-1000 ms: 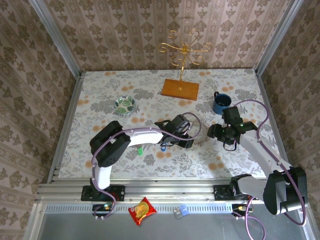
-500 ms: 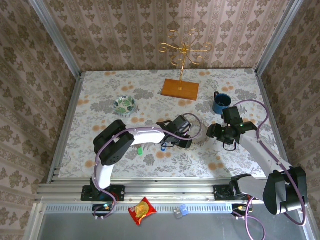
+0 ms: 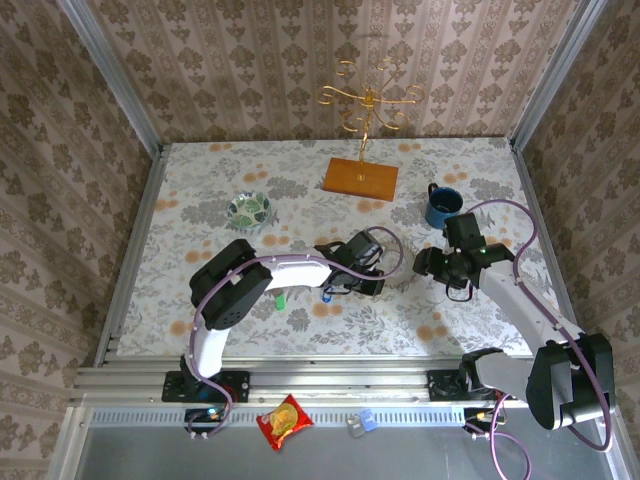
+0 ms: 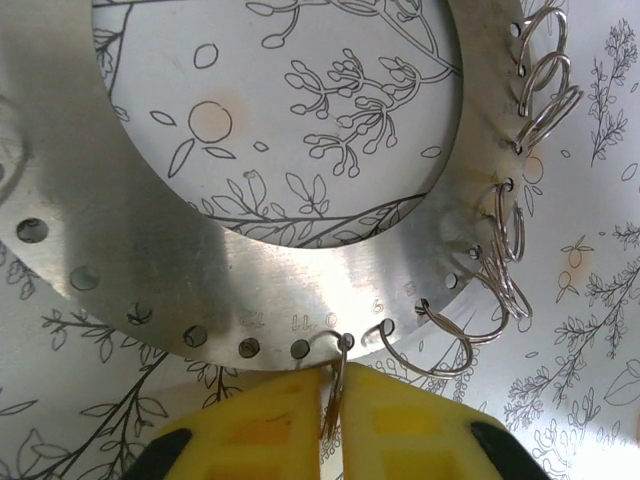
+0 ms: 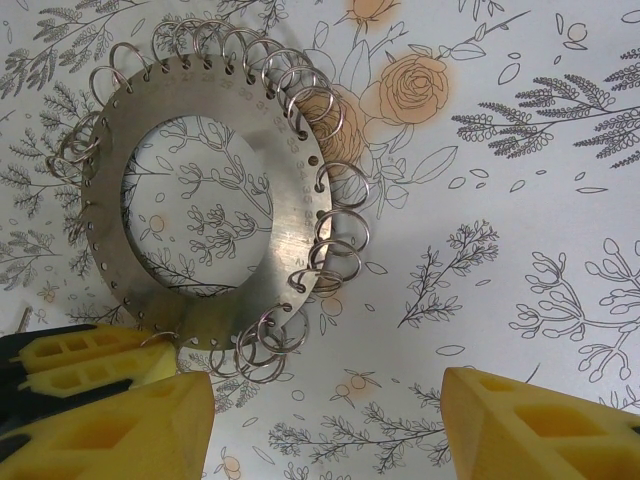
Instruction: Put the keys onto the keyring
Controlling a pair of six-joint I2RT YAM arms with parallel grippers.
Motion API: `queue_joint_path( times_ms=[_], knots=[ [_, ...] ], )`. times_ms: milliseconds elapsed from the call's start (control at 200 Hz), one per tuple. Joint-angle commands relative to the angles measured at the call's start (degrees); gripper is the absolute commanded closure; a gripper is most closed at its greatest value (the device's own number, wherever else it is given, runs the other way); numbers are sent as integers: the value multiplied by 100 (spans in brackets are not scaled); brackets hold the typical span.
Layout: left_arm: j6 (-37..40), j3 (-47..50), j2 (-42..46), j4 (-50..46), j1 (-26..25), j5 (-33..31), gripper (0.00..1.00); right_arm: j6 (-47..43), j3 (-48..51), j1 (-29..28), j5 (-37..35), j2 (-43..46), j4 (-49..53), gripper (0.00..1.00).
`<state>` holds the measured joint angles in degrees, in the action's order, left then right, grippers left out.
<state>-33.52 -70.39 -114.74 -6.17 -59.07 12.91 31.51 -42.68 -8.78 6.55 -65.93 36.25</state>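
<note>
Steadiness is probably why we clamp our left gripper [image 4: 335, 400] on one wire loop [image 4: 337, 348] at the lower rim of the keyring [image 4: 250, 285], flat on the table [image 5: 520, 200] at upper left of the right wrist view, while our right gripper [image 5: 325, 420] hovers, jaws apart, and the keys [image 3: 281, 299] lie loose at the overhead view's centre.

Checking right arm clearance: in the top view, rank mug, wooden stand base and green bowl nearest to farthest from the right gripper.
From the right gripper:
1. blue mug, just beyond.
2. wooden stand base, far centre.
3. green bowl, left side.

Left pincer [image 4: 333, 400] tight together; right pincer [image 5: 322, 400] wide apart.
</note>
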Motion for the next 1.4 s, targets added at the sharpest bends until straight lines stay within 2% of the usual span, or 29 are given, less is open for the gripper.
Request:
queue_joint_path(
  times_ms=[0, 145, 255, 475, 620, 870, 985, 1085, 1240, 1395],
  knots=[
    [-24, -11, -94, 169, -5, 84, 93, -38, 60, 17, 136, 133, 101, 37],
    [102, 207, 171, 465, -29, -117, 100, -89, 14, 21, 145, 167, 170, 37],
    [313, 435, 516, 698, -43, -451, 100, -142, -72, 23, 176, 219, 202, 37],
    [1214, 1200, 1461, 1424, -106, -1393, 100, -397, -461, 16, 173, 276, 263, 38],
    [1936, 1576, 1917, 1965, -113, -1535, 100, -636, -989, 25, 61, 162, 323, 38],
    [2604, 1534, 2451, 1971, 193, -890, 100, -748, -1604, 25, 678, -88, -185, 37],
    [2598, 1815, 2686, 2499, 563, -240, 100, -822, -1908, 26, 908, -240, -510, 37],
    [3052, 1895, 2832, 2700, 753, 180, 100, -972, -2005, 25, 1062, -336, -972, 37],
    [3623, 2041, 3094, 3108, 997, 746, 100, -1460, -2256, 25, 1201, -437, -1202, 36],
    [3949, 2466, 3345, 3897, 1421, 1496, 100, -2260, -2310, -62, 1894, -325, -1434, 35]
  ],
)
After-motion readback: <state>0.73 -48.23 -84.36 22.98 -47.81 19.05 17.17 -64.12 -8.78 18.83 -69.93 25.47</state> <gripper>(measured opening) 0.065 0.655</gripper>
